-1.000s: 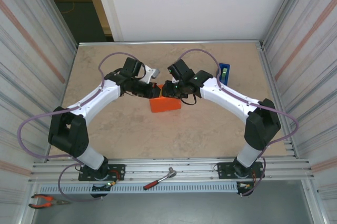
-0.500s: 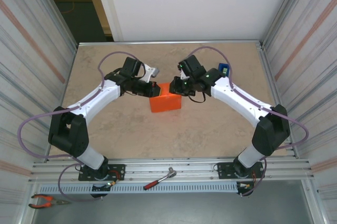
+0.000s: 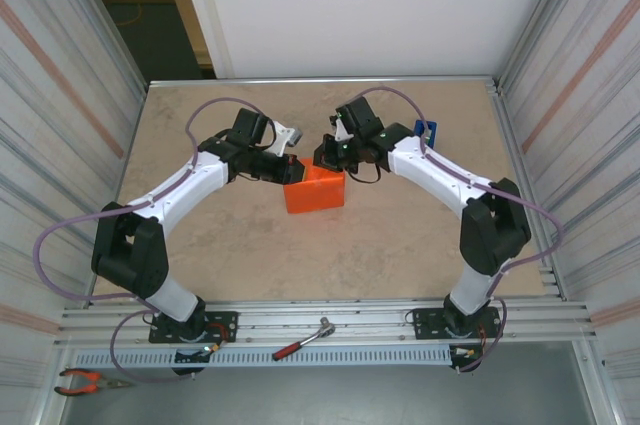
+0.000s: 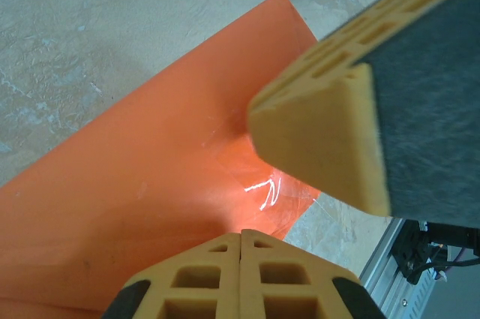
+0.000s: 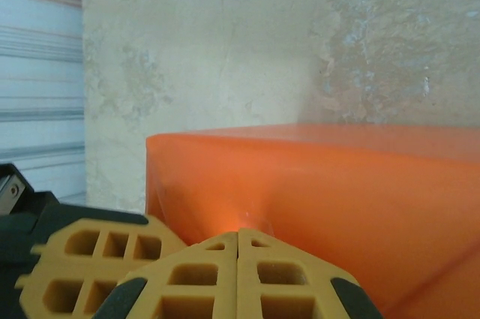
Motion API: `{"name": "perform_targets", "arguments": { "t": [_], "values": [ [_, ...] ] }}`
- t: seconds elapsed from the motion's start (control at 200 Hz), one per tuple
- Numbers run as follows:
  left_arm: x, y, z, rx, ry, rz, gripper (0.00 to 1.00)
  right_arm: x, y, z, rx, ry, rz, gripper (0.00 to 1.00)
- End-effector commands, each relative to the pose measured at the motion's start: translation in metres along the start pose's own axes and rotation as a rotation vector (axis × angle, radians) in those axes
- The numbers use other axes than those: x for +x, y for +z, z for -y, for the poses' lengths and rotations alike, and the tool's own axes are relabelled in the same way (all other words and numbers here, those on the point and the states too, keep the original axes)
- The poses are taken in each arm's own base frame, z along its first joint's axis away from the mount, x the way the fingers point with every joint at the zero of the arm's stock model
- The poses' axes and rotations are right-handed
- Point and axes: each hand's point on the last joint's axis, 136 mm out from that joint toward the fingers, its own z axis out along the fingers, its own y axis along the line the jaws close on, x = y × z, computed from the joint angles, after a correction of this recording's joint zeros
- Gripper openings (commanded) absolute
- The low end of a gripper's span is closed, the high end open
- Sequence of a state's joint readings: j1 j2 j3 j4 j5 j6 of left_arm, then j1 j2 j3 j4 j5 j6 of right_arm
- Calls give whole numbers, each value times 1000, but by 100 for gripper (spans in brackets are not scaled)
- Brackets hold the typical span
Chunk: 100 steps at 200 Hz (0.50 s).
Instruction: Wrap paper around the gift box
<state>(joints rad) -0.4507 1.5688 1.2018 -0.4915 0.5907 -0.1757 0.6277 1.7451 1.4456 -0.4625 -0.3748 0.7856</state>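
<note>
Change in the last second: right gripper (image 3: 323, 157) left the parcel's right side and swung round to its far edge. Its jaws went from part open to fully together on the way. Left gripper (image 3: 292, 171) hasn't moved and sits at the far left corner with jaws together too. The parcel hasn't shifted.

Paper (image 3: 314, 191) now reads as a closed orange block mid-table, just near of both grippers. The box isn't visible. My guess is it's inside, since the paper holds a boxy shape with crisp edges.

Right wrist view: right gripper (image 5: 238, 235) tips meet on the paper (image 5: 337, 184) at the top edge, with the left gripper (image 5: 97, 259) just beside them. Left wrist view: left gripper (image 4: 240, 236) tips closed against the paper (image 4: 150, 169), small shiny crease just ahead of them. Can't tell whether either pair has a fold pinched or is only pressing.

Read: both tips on the same far edge looks like holding a flap down, so wrapping is well along and taping is probably next. Dispenser (image 3: 426, 132) sits behind the right arm, untouched. Risk: the flap springs up if either tip lifts.
</note>
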Motion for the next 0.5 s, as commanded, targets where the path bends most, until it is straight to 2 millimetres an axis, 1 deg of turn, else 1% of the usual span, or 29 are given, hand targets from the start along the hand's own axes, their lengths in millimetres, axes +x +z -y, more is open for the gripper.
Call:
{"name": "perform_targets", "arguments": {
  "t": [0.0,0.085,0.19,0.381,0.496],
  "values": [
    [42,14,-31,-89,-69,-130,0,-13,1,-19,-69,6,7,0],
    [43,14,-31,-89,-71,-132,0,-13,7,-17,-66,11,-2,0],
    [43,14,-31,-90,-70,-131,0,-11,13,-8,-60,28,-23,0],
    [43,14,-31,-89,-69,-131,0,4,19,7,-35,38,-69,0],
    [43,14,-31,-90,-68,-129,0,14,17,14,-22,33,-93,0]
  ]
}}
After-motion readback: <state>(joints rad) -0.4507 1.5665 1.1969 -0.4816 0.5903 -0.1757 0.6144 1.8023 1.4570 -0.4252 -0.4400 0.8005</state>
